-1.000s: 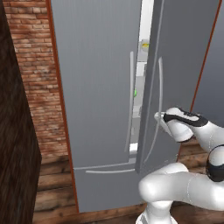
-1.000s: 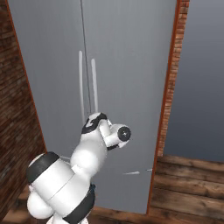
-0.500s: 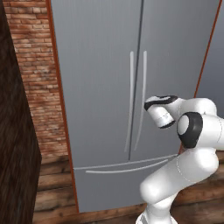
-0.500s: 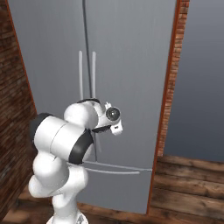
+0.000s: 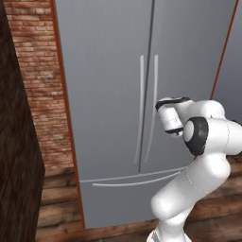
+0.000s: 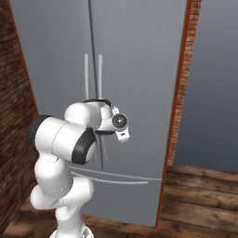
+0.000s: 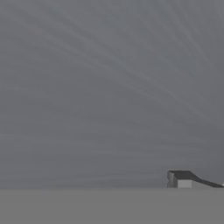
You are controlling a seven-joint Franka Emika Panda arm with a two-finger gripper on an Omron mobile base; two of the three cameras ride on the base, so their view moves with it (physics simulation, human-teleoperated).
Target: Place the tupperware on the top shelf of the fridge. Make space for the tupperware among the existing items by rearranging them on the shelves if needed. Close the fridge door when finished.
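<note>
Fridge shut, arm folded back in front of it

Fridge (image 5: 118,94) fills both base views w/ both doors closed; the two long vertical handles (image 5: 148,108) meet at the centre seam, drawer handle (image 5: 137,178) runs horizontal below. Gripper (image 6: 122,135) sits tucked at the arm's wrist, near the right door, just right of the handles and pointing at bare grey door panel in the hand view. Jaw state: can't tell from the pics, one dark fingertip (image 7: 179,178) shows at bottom right. Nothing visibly held. Tupperware, shelves and other items are presumably behind the doors. Judging by that, task looks finished; no further reach seems needed.
</note>
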